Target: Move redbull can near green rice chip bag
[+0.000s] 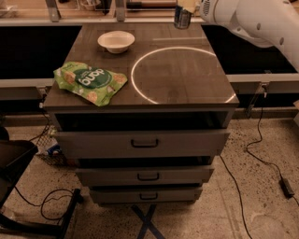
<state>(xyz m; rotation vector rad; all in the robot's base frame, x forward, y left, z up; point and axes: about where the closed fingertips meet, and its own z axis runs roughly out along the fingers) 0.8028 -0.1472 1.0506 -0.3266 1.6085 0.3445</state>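
Observation:
The redbull can (pixel 182 17), slim and silver with dark patches, hangs at the top of the camera view, over the far edge of the dark cabinet top (pixel 187 93). My gripper (pixel 186 6) is shut on the can's upper part, and the white arm (pixel 252 18) reaches in from the upper right. The green rice chip bag (pixel 89 82) lies flat near the front left corner of the cabinet top, well apart from the can.
A white bowl (pixel 116 41) stands at the back left of the top. A bright ring of light (pixel 140 70) marks the right half. Grey drawers (pixel 144 142) are below. Cables (pixel 252 154) lie on the floor at right, and a dark chair base (pixel 18 158) is at left.

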